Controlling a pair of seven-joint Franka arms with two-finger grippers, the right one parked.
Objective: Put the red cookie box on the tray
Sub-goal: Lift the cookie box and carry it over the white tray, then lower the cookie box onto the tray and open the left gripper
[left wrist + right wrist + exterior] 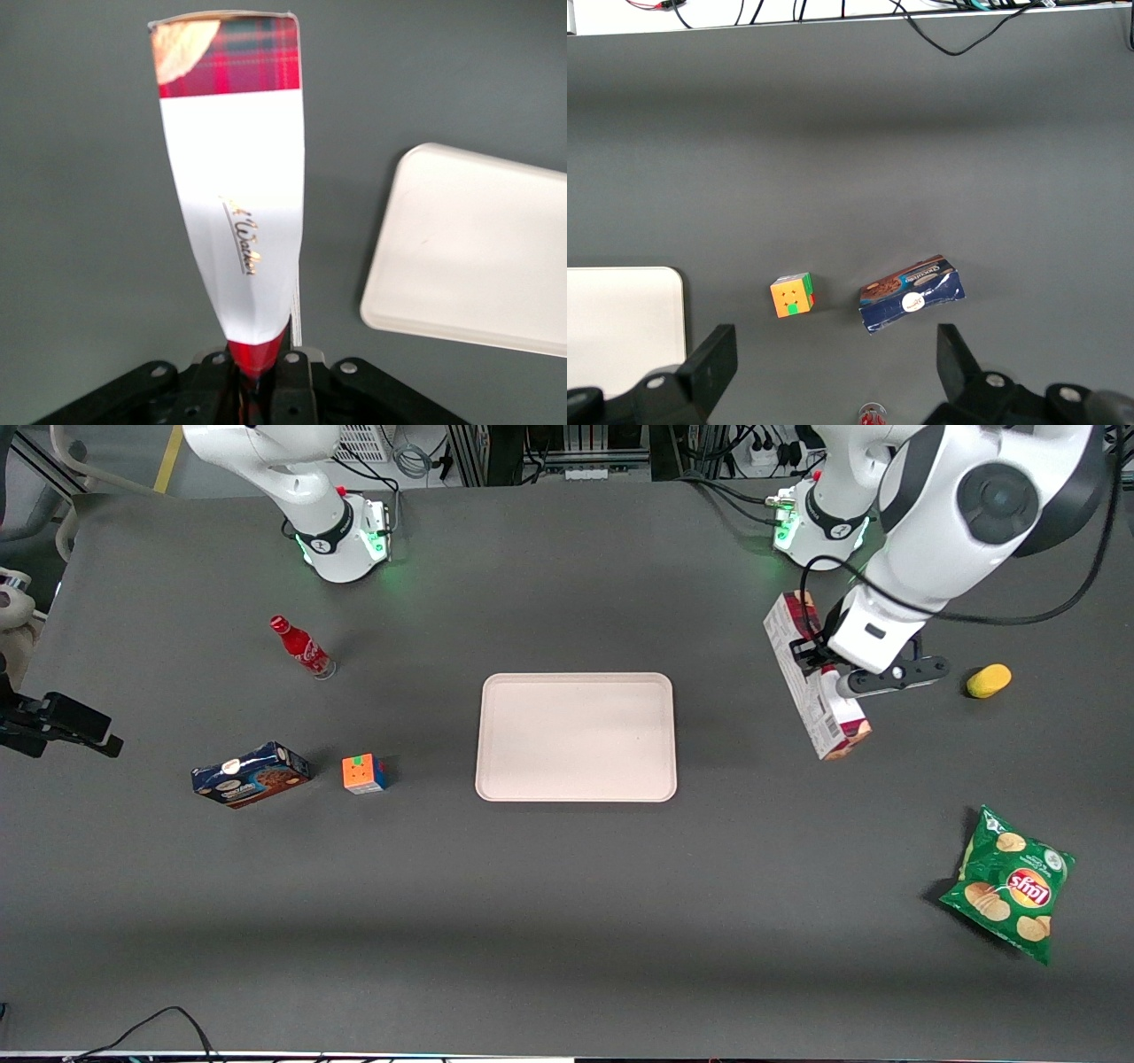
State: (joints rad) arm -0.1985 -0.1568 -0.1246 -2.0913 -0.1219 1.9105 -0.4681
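The red cookie box [811,682] is long and slim, with a grey-white side, and hangs above the table toward the working arm's end. My gripper [828,669] is shut on it near its middle. From the wrist, the red cookie box [235,186] shows its white label panel and red tartan end, squeezed between the black fingers [292,390] of the gripper [259,381]. The pale pinkish-cream tray [576,735] lies flat at the table's centre with nothing on it. Its rounded corner, the tray [469,257], lies beside the box.
A yellow lemon-like object [988,680] lies beside the gripper and a green chips bag [1010,881] lies nearer the front camera. Toward the parked arm's end are a colour cube [364,773], a blue cookie box [250,774] and a red bottle [301,647].
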